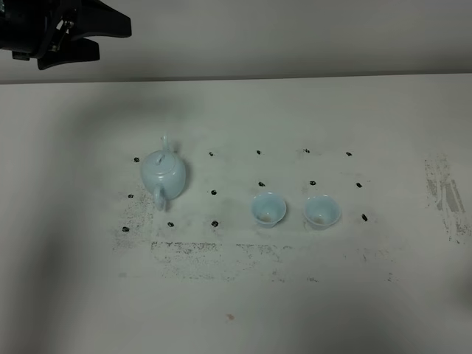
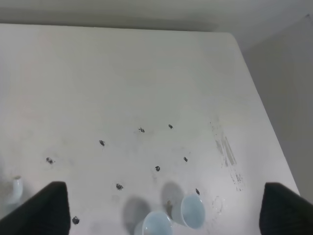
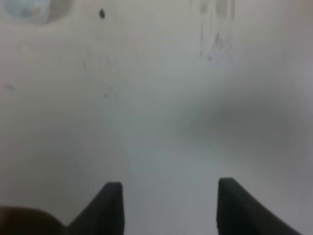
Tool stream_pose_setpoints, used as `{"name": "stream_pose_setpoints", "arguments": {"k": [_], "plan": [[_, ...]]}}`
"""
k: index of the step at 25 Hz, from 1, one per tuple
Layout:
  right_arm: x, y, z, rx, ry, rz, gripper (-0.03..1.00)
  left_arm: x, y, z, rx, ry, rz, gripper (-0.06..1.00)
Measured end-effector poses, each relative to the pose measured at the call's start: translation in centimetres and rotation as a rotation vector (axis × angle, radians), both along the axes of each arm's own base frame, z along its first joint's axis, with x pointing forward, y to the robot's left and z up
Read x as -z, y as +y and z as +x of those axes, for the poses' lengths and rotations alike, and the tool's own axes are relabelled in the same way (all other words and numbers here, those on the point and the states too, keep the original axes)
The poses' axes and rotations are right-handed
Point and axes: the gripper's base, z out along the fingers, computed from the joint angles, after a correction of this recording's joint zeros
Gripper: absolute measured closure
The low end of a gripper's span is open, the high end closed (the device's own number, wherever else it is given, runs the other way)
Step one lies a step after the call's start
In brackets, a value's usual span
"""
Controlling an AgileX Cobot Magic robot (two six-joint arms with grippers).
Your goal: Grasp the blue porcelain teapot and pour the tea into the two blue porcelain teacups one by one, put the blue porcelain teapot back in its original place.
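step: pre-grasp, looks like the very start; nothing lifted, pot not yet approached.
teapot: blue porcelain teapot [image 1: 164, 175] upright on the table, lid on, spout pointing to far edge, loop handle toward near edge. Sits left of both cups, well apart from them.
cups: two blue porcelain teacups [image 1: 268, 209] [image 1: 322, 211] upright, side by side w/ a gap between them, right of pot. Whether either holds tea: can't tell.
L grip: left gripper [image 1: 81, 33] up at far-left corner of overhead view, above and behind the pot, fingers spread wide, holding nothing. Wrist cam shows both finger tips far apart w/ cups between them.
R grip: right gripper [image 3: 168, 205] not in overhead view; its wrist cam shows fingers spread apart over bare tabletop, empty.
next: L arm prob. needs to drop down and come round to the handle side, fingers straddling the loop, then close. Handle is thin and glazed, so slip risk; keep pot level till over 1st cup.
surface: white table [image 1: 383, 295], matte, w/ grid of small black marks [image 1: 214, 192] around pot and cups; grey scuffing near front of grid and at the right.
room: plain pale wall behind far edge; soft shadow over left side.
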Motion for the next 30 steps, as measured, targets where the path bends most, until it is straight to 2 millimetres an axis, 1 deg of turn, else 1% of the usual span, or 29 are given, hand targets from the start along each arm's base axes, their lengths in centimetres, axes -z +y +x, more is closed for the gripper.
{"name": "stream_pose_setpoints", "arguments": {"k": [2,5,9,13,19,24,30], "plan": [[1.2,-0.1,-0.6,-0.002,0.026,-0.003,0.55,0.0,0.0,0.0,0.002,-0.002,0.002,0.19],[2.0,-0.2,-1.6,-0.020,0.041,-0.004,0.55,0.0,0.0,0.0,0.002,-0.003,0.004,0.19],[1.4,-0.1,-3.0,-0.086,-0.034,0.013,0.55,0.0,0.0,0.0,0.004,-0.005,0.007,0.19],[0.9,-0.1,-4.8,-0.162,-0.127,0.024,0.55,0.1,0.0,0.0,0.006,-0.005,0.012,0.19],[0.9,-0.5,-7.0,-0.184,-0.257,0.040,0.55,0.2,0.1,0.0,0.010,-0.003,0.038,0.19],[0.7,-0.7,-8.1,-0.185,-0.325,0.050,0.55,0.4,0.2,-0.1,0.013,-0.002,0.057,0.19],[0.7,-0.7,-8.2,-0.185,-0.333,0.051,0.55,0.4,0.2,-0.1,0.013,-0.002,0.058,0.19]]}}
